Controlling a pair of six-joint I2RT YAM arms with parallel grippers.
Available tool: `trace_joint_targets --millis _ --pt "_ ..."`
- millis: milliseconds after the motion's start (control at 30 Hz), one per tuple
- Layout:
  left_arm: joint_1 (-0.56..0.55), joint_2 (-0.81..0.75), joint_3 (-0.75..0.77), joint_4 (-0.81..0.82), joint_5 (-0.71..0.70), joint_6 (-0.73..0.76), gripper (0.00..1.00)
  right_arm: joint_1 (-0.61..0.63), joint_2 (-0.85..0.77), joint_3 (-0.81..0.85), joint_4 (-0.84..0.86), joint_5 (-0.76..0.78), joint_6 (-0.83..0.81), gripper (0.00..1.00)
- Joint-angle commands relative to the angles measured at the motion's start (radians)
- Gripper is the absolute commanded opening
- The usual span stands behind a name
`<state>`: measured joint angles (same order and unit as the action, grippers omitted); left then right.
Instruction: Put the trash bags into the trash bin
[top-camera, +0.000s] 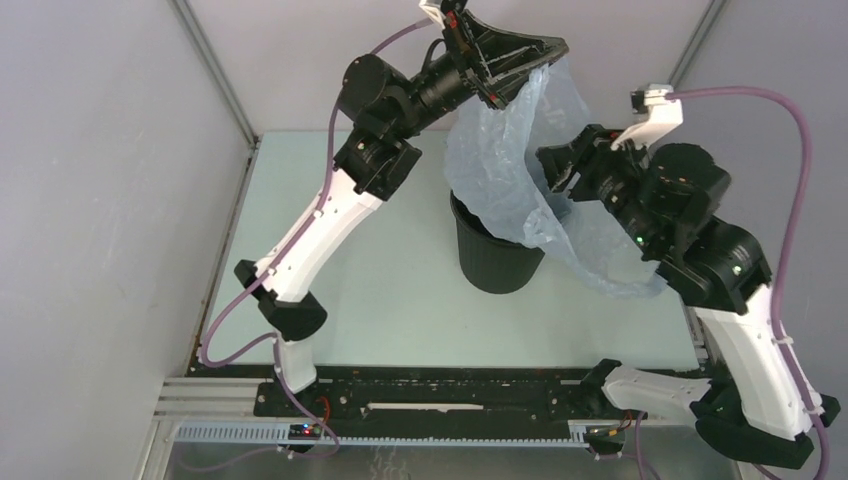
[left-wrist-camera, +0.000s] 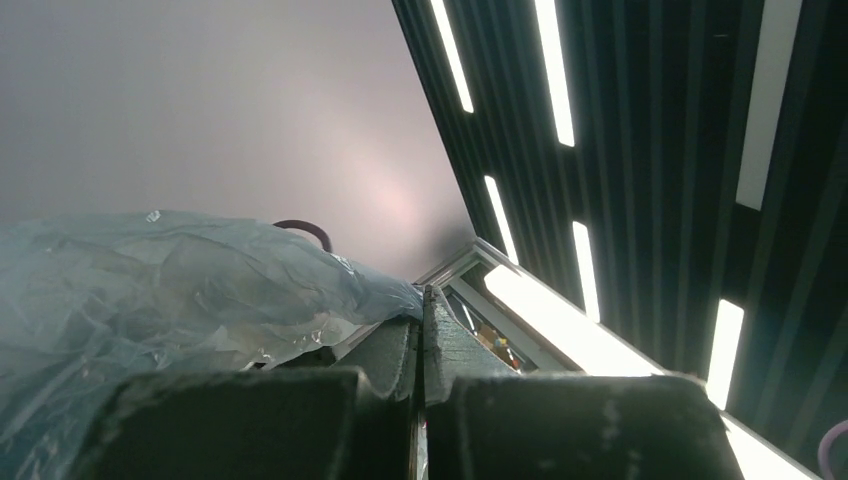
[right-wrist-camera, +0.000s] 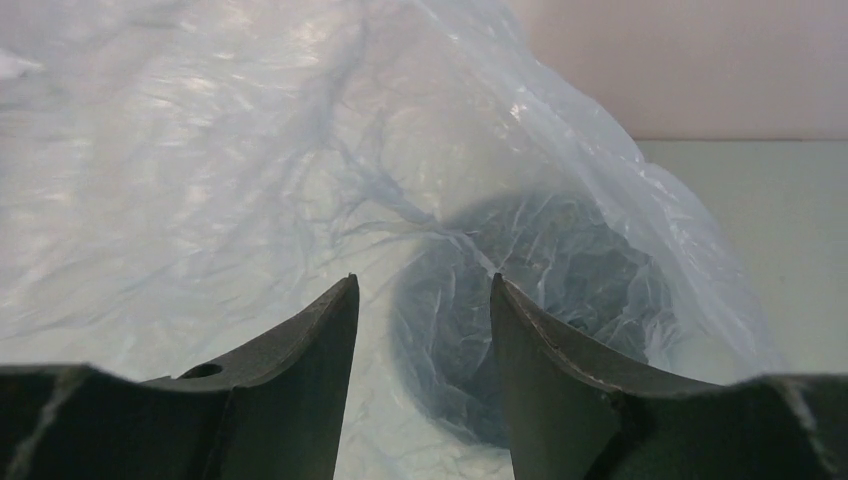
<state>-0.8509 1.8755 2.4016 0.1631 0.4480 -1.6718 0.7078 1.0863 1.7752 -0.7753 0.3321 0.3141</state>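
Observation:
The pale blue-grey trash bag (top-camera: 500, 170) hangs from my raised left gripper (top-camera: 556, 46), which is shut on its top edge. Its lower part drapes over and partly into the black trash bin (top-camera: 495, 265) and hangs to the right above the table. In the left wrist view the gripper (left-wrist-camera: 424, 300) pinches a thin film, with the bag (left-wrist-camera: 150, 290) bunched to the left. My right gripper (top-camera: 550, 168) is open and empty, close against the bag's right side. In the right wrist view the gripper (right-wrist-camera: 422, 285) faces the bag (right-wrist-camera: 250, 150), and the bin (right-wrist-camera: 540, 300) shows dark through it.
The bin stands mid-table on the pale green tabletop (top-camera: 370, 290). Grey enclosure walls (top-camera: 100, 200) close in the left, back and right. A black rail (top-camera: 450, 400) with the arm bases runs along the near edge.

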Motion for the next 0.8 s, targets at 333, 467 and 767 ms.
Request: trace_joint_targets --millis 333,467,767 --pt "-0.002 -0.095 -0.134 0.070 -0.019 -0.013 0.00 -0.076 0.257 -0.262 0.396 -0.019 -0.098 0.56" --pt "-0.001 -0.115 -0.213 0.094 -0.016 -0.010 0.00 -0.124 0.305 -0.323 0.367 -0.079 -0.055 0.55" --pt "0.025 -0.130 -0.224 0.110 -0.002 -0.007 0.00 -0.158 0.230 -0.295 0.043 0.026 -0.042 0.40"
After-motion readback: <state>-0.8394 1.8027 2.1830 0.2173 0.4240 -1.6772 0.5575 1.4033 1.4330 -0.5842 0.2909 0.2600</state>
